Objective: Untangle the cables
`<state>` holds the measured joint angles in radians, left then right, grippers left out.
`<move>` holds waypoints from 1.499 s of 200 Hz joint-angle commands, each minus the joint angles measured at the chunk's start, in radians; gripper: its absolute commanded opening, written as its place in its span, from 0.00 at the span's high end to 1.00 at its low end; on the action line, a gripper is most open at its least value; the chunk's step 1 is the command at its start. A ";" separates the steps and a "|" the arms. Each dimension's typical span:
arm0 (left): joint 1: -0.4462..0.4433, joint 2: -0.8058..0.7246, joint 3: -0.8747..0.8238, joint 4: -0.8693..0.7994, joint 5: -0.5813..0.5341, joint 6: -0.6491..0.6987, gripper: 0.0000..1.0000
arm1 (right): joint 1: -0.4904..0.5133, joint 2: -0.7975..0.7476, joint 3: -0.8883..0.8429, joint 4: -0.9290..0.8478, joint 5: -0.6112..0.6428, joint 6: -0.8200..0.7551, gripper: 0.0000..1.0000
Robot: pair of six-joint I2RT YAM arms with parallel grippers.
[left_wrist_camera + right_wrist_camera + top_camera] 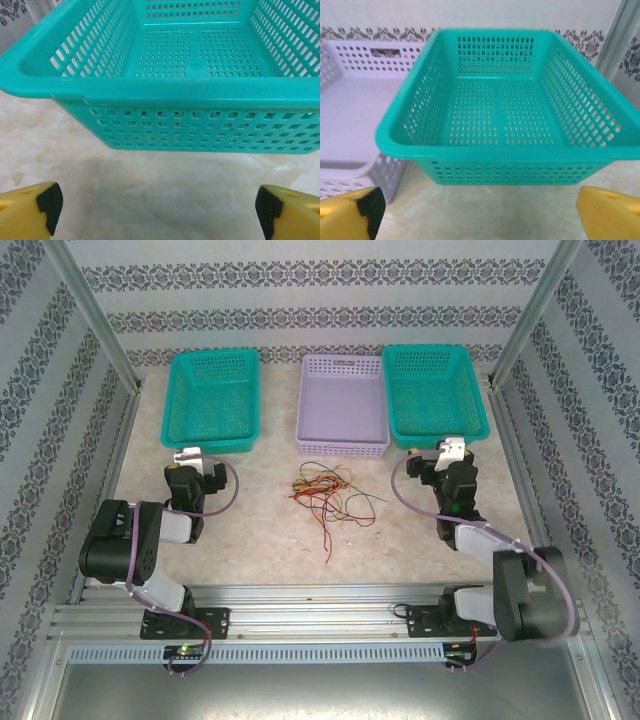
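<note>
- Cables (325, 495): red, yellow and black wires in one tangled heap at table (250, 540) centre, near the lilac basket (343, 448); by the look of it, all sorting remains.
- Left gripper (159, 204): jaws spread, holding nothing.
- Right gripper (480, 210): jaws spread, holding nothing.
- Surface: pale marbled top; teal baskets at both far corners.
- Room: patterned walls, aluminium frame.

The cables (318, 490) are too thin to tell which strand crosses which.
</note>
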<state>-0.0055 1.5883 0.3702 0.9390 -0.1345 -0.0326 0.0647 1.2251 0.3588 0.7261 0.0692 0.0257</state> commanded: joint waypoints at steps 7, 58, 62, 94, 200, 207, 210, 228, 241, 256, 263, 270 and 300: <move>-0.007 -0.028 -0.086 0.172 -0.052 -0.027 0.00 | 0.046 -0.150 -0.009 -0.145 -0.022 0.023 0.02; -0.062 -0.216 -0.140 0.121 -0.137 0.026 0.00 | 0.031 -0.435 0.057 -0.262 -0.223 0.252 0.02; -0.066 -0.235 -0.137 0.100 -0.133 0.031 0.00 | 0.029 -0.454 0.049 -0.248 -0.215 0.285 0.02; -0.086 -0.443 -0.121 -0.064 -0.149 -0.032 0.00 | 0.002 -0.583 0.020 -0.335 -0.097 0.601 0.02; -0.099 -0.850 0.045 -0.623 0.061 -0.698 0.00 | 0.014 -0.450 0.160 -0.577 -0.260 0.503 0.02; -0.092 -0.848 0.060 -0.663 0.084 -0.757 0.00 | 0.017 -0.443 0.169 -0.601 -0.258 0.493 0.02; -0.088 -0.846 0.068 -0.682 0.100 -0.772 0.00 | 0.019 -0.438 0.174 -0.611 -0.259 0.488 0.02; -0.068 -0.831 0.076 -0.672 0.200 -0.773 0.00 | 0.033 -0.399 0.212 -0.699 -0.265 0.480 0.02; -0.068 -0.835 0.041 -0.611 0.194 -0.804 0.00 | 0.049 -0.370 0.228 -0.760 -0.269 0.488 0.02; -0.068 -0.851 0.040 -0.623 0.195 -0.815 0.00 | 0.088 -0.358 0.216 -0.788 -0.261 0.487 0.02; -0.068 -0.839 0.085 -0.707 0.212 -0.803 0.00 | 0.115 -0.359 0.207 -0.794 -0.240 0.486 0.02; -0.069 -0.809 0.136 -0.787 0.241 -0.785 0.00 | 0.145 -0.356 0.198 -0.803 -0.204 0.486 0.02; -0.081 -0.665 0.283 -0.993 0.316 -0.711 0.00 | 0.272 -0.297 0.222 -0.858 -0.115 0.471 0.03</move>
<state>-0.0834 0.8532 0.5491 0.1398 0.1005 -0.7860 0.2573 0.8856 0.5606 -0.0505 -0.1341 0.5201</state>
